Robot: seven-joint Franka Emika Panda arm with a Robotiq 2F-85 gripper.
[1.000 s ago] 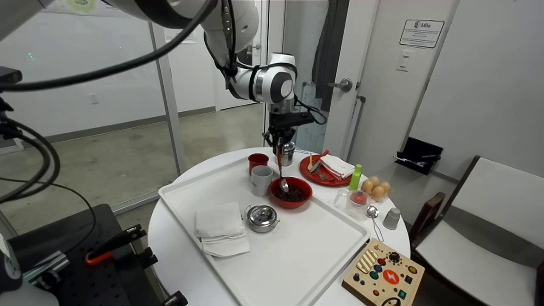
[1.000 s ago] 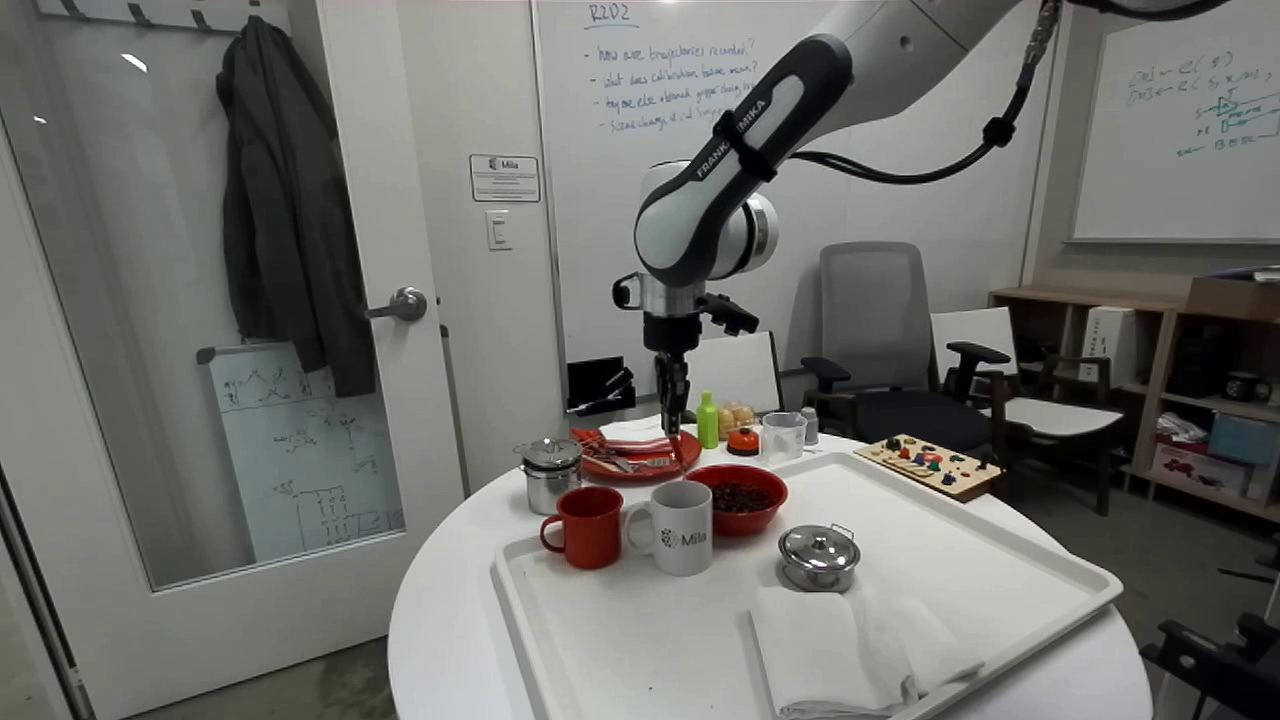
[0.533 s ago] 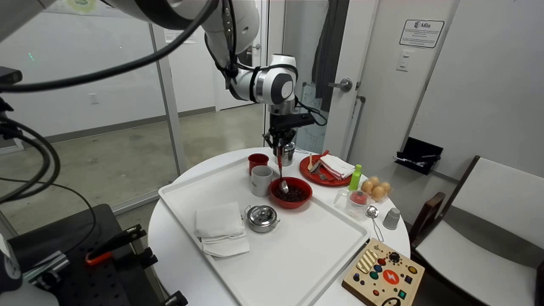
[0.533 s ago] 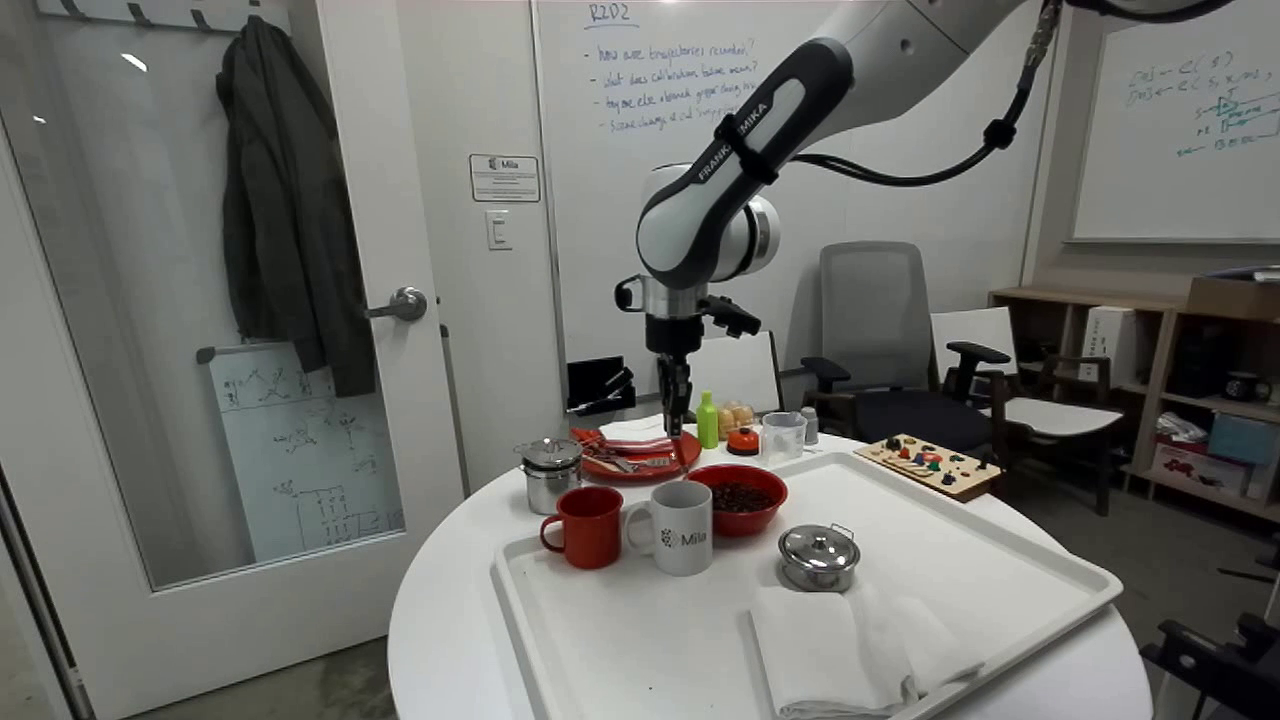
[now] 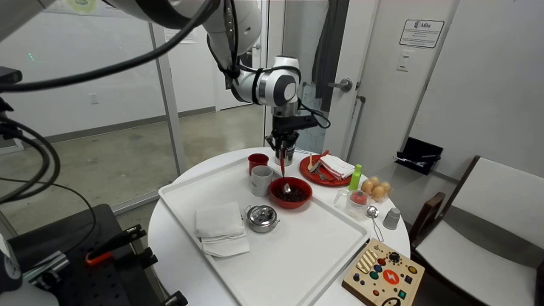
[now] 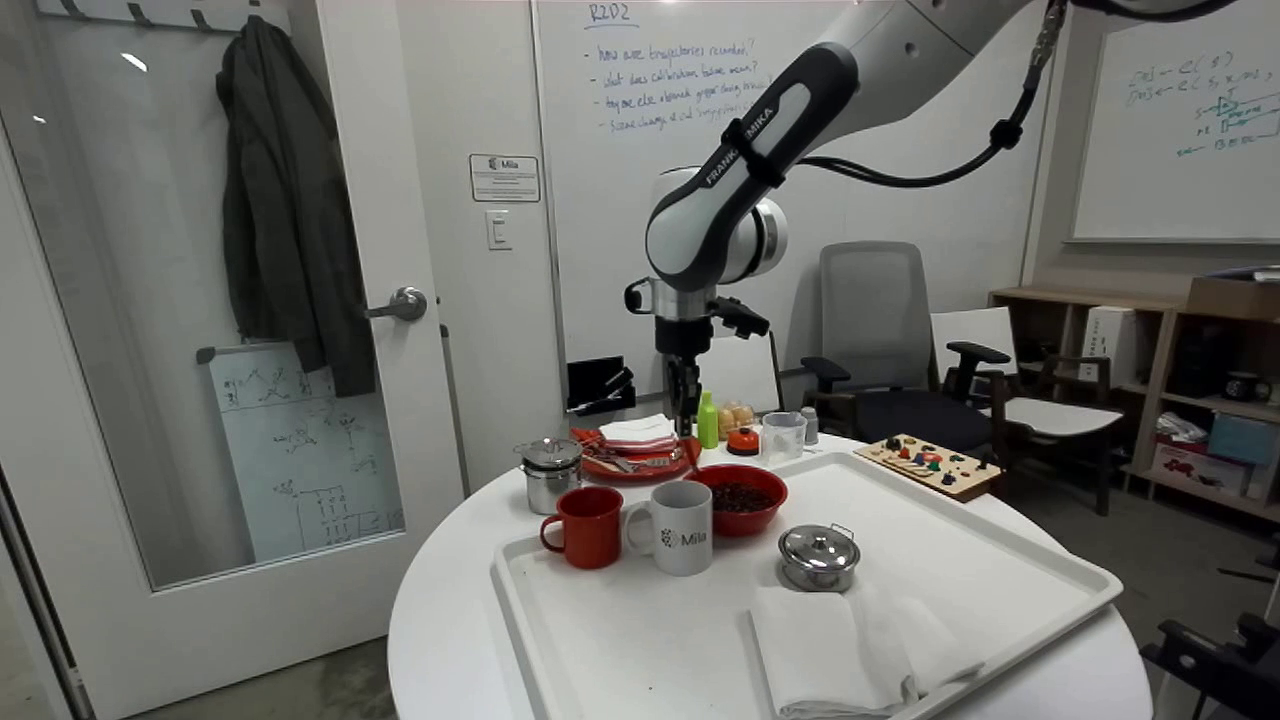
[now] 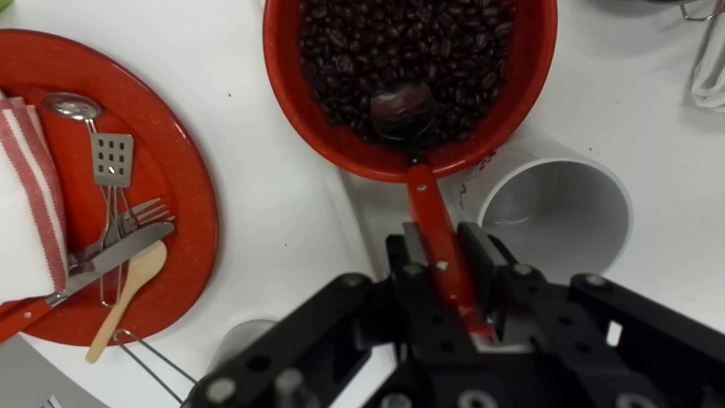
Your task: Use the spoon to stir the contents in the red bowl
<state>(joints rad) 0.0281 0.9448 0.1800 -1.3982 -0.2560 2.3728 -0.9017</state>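
Observation:
The red bowl stands on the tray and also shows in an exterior view and the wrist view. Its contents are dark beans. The spoon has a red handle and a metal head. My gripper is shut on the handle, above and beside the bowl; it shows in both exterior views. The spoon slants down over the rim. Its head is inside the bowl at the beans; how deep it sits I cannot tell.
A grey-white mug stands close beside the bowl and gripper, with a red cup behind it. A lidded steel pot and folded white cloths lie on the tray. A red plate with utensils is nearby.
My gripper and the spoon have shifted slightly right and a little down in both exterior views. The spoon's head has moved further in toward the middle of the bowl.

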